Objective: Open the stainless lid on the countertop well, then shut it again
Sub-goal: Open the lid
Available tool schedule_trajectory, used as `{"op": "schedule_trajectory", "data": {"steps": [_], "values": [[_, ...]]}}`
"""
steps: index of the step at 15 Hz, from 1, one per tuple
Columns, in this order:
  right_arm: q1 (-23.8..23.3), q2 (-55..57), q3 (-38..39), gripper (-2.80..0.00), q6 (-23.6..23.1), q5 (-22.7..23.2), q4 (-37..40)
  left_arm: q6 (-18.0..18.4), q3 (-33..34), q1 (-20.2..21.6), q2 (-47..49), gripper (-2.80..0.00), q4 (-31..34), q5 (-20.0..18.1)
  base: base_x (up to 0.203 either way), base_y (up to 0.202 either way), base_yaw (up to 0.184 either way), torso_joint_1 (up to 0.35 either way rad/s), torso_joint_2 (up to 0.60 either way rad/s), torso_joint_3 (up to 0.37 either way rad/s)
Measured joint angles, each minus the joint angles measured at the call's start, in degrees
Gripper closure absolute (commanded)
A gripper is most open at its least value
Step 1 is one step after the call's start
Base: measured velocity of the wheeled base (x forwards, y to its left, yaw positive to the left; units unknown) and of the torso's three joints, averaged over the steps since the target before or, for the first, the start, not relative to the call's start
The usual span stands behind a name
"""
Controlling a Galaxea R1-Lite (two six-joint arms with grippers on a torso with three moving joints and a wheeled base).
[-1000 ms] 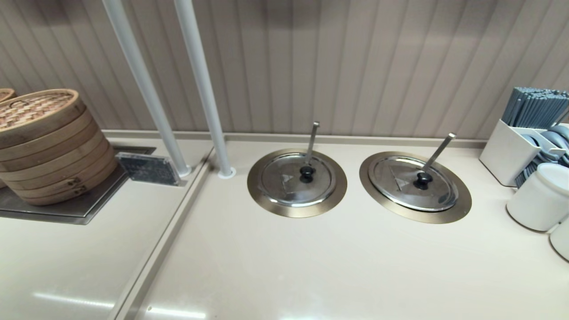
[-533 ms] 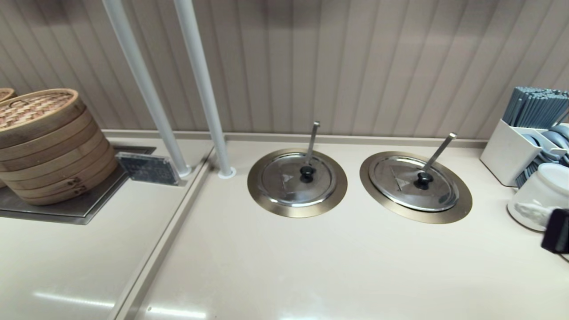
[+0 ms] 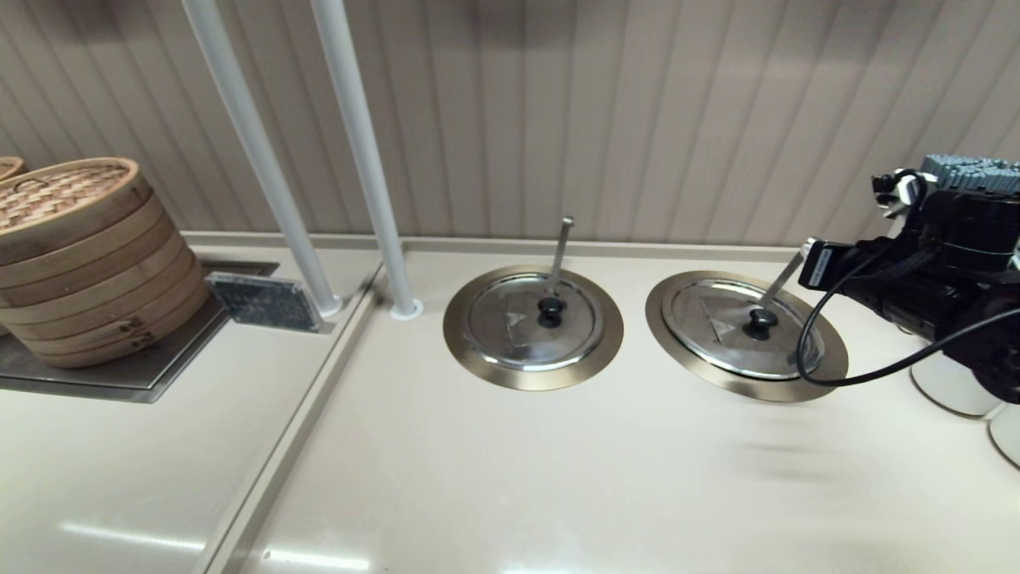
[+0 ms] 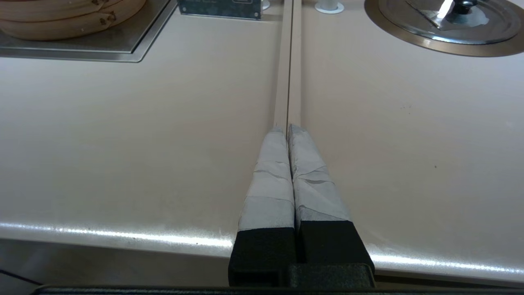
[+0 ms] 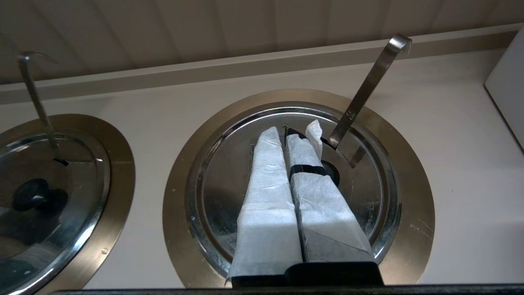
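Observation:
The stainless lid point(image 3: 729, 335) lies shut on the countertop well, whose brass ring point(image 3: 829, 368) sits at the right. It has a black knob point(image 3: 760, 321), and the long slanting ladle handle point(image 3: 785, 275) rises behind it. My right arm point(image 3: 940, 279) reaches in from the right, level with that handle. In the right wrist view my right gripper point(image 5: 282, 133) hovers shut over the lid point(image 5: 221, 180), touching nothing, and its fingers half hide the knob point(image 5: 335, 174). My left gripper point(image 4: 286, 129) rests shut and empty near the counter's front edge.
The twin lid point(image 3: 532, 320) with a near-vertical ladle handle sits left of the well. Two white poles point(image 3: 358, 159) stand left of it. A bamboo steamer point(image 3: 80, 255) and a small placard point(image 3: 267, 301) are far left. Grey chopsticks point(image 3: 968, 171) and white cups point(image 3: 952, 383) crowd the right edge.
My right arm has come into the head view from the right edge and moved left toward the right-hand lid. Both lids stay shut.

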Motion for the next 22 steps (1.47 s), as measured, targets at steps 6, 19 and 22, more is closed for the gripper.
{"op": "schedule_trajectory", "data": {"steps": [6, 19, 22], "values": [[-0.71, 11.92, -9.72, 0.0, -3.49, 0.6, -1.44, 0.0, 0.0, 0.0, 0.0, 0.0, -0.02, 0.0, 0.0, 0.0, 0.0, 0.0, 0.0, 0.0], [-5.07, 20.35, -14.51, 0.0, -3.71, 3.38, -2.88, 0.0, 0.0, 0.0, 0.0, 0.0, 0.01, 0.0, 0.0, 0.0, 0.0, 0.0, 0.0, 0.0], [-4.86, 20.8, -14.27, 0.0, -3.79, 3.38, -2.88, 0.02, 0.0, 0.0, 0.0, 0.0, -0.01, 0.0, 0.0, 0.0, 0.0, 0.0, 0.0, 0.0]]}}
